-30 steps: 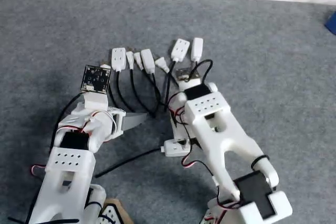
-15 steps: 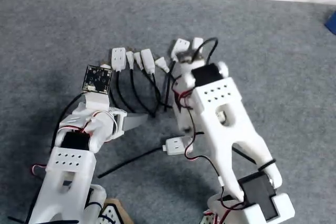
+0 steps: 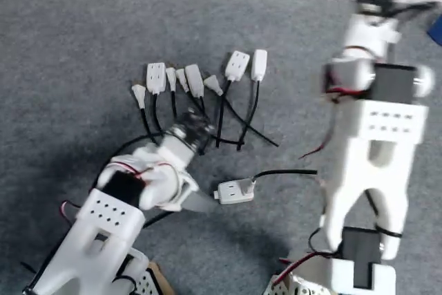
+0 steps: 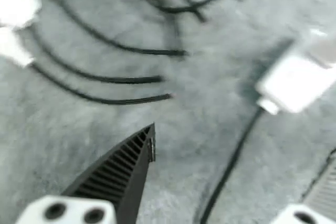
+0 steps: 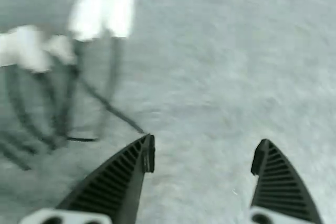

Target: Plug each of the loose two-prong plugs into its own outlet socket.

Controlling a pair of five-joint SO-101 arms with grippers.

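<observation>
The right gripper [image 5: 202, 153] is spread wide and empty over the grey carpet [image 3: 83, 46]. The left gripper [image 3: 202, 202] is just beside a white socket [image 3: 235, 190]; it is open, not clenched. The corded plugs [image 3: 195, 79] lie fanned farther back.
</observation>
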